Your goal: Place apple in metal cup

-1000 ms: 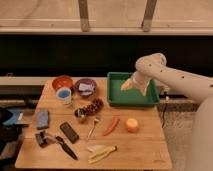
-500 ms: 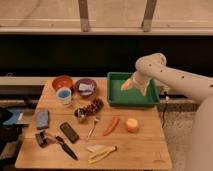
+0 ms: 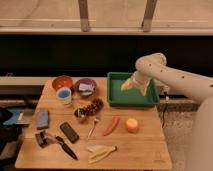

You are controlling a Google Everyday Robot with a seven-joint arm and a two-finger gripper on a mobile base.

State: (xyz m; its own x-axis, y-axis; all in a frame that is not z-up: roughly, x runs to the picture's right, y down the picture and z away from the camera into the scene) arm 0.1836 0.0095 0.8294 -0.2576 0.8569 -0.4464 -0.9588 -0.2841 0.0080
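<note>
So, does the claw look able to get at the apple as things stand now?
Probably yes. The claw hangs over the green tray, and the apple lies in the open on the table just in front of that tray. Nothing covers it; the red-orange vegetable beside it lies apart.

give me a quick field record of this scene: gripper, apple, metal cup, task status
gripper: gripper above the green tray, away from the apple
apple: apple on the table, in front of the tray, right of the red-orange vegetable
metal cup: metal cup left of the apple, beside the grapes
task status: apple not yet in cup
</note>
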